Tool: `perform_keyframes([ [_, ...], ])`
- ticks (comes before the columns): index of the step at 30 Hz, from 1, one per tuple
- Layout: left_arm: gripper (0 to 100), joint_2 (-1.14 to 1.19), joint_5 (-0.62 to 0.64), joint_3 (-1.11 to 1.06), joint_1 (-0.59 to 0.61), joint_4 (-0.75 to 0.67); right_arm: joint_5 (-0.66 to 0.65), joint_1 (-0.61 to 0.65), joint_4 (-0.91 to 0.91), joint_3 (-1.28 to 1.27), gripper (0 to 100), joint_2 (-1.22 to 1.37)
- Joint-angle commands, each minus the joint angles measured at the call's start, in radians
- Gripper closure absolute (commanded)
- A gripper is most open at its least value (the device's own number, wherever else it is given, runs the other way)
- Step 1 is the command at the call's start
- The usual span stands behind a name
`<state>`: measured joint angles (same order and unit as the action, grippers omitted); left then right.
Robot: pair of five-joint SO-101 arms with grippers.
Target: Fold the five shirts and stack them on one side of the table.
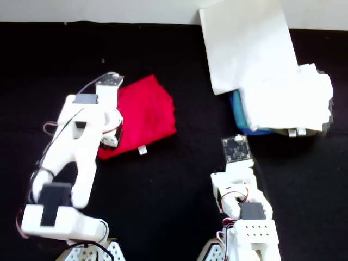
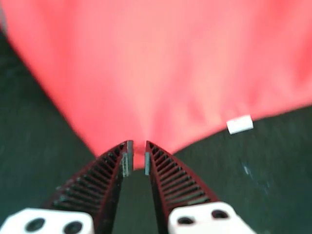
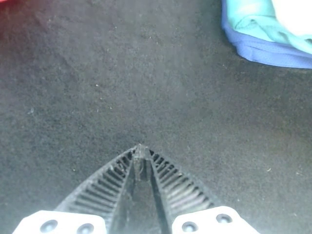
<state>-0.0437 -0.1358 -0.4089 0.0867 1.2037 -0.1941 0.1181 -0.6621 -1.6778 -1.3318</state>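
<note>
With the left hand (image 2: 137,152) just above the red shirt (image 2: 161,63) at its near-left corner and the right hand (image 3: 141,152) closed over bare worktop (image 3: 97,97), I'd lift low and fold evenly.

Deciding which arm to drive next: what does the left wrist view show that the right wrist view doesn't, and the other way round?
Left wrist only: the left gripper at the edge of the red shirt, plus its white tag. Right wrist only: the right gripper, shut, with the blue shirt and teal shirt of the stack beyond it. Both: the black table cover, and red, though only a sliver in the right wrist view.
</note>
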Motion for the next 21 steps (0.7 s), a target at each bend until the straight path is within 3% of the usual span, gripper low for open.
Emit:
perform_keyframes([
  [1, 94, -0.209, 0.006, 0.059, 0.01, 0.101, -0.026, -0.007, -0.171, 0.107, 98.6, -0.013],
  [7, 94, -0.467, 0.0, -0.127, 0.124, 0.114, -0.054, 0.044, -0.415, 0.581, 98.6, -0.007],
  [13, 94, -0.479, 0.002, -0.481, 0.268, -0.235, -0.068, 0.199, -0.433, 0.748, 98.6, 0.243],
  [21, 94, -0.481, 0.005, -0.71, 0.4, -0.456, 0.075, 0.348, -0.366, 1.058, 98.5, 0.799],
])
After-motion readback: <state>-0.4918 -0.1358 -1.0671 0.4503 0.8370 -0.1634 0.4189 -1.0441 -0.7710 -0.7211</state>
